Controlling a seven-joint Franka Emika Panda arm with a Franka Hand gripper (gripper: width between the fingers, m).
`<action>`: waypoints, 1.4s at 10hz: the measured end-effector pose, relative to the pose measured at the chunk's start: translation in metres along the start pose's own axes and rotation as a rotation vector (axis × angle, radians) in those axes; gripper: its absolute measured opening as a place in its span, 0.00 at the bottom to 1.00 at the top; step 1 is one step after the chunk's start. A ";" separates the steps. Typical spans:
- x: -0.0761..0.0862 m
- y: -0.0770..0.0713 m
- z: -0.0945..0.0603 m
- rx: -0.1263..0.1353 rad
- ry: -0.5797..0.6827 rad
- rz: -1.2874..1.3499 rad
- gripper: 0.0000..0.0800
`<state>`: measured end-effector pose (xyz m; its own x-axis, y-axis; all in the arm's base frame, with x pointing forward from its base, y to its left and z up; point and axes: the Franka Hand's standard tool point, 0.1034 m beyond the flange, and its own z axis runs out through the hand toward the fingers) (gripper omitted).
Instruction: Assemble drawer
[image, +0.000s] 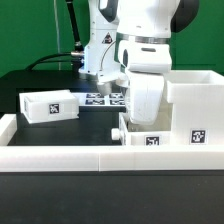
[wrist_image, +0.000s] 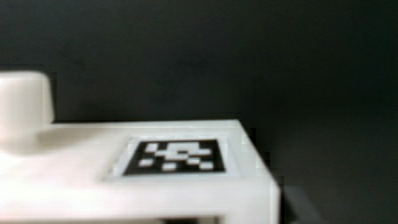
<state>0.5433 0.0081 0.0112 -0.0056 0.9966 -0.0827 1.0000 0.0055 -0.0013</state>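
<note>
The large white casing (image: 196, 108) stands at the exterior view's right, with a tag on its front. One knobbed tray (image: 50, 105) lies at the left, apart from the rest. The second tray (image: 146, 138) sits by the front wall against the casing, its knob (image: 119, 131) pointing left. My gripper (image: 146, 116) reaches straight down onto this tray, and its fingertips are hidden behind the tray's wall. The wrist view shows this tray (wrist_image: 160, 190) very close, with its tag (wrist_image: 178, 158) and knob (wrist_image: 22, 100). No fingers show there.
The low white wall (image: 60, 155) edges the table's front and left. The marker board (image: 105, 99) lies flat behind the gripper. Black cables run at the back left. Dark table (wrist_image: 267, 60) surrounds the tray in the wrist view.
</note>
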 end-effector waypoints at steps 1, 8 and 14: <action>0.000 0.000 -0.003 -0.004 0.001 0.039 0.32; -0.025 0.014 -0.046 0.011 -0.021 0.054 0.81; -0.052 0.010 -0.032 0.022 -0.009 0.006 0.81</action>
<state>0.5537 -0.0411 0.0470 0.0000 0.9957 -0.0922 0.9997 -0.0021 -0.0225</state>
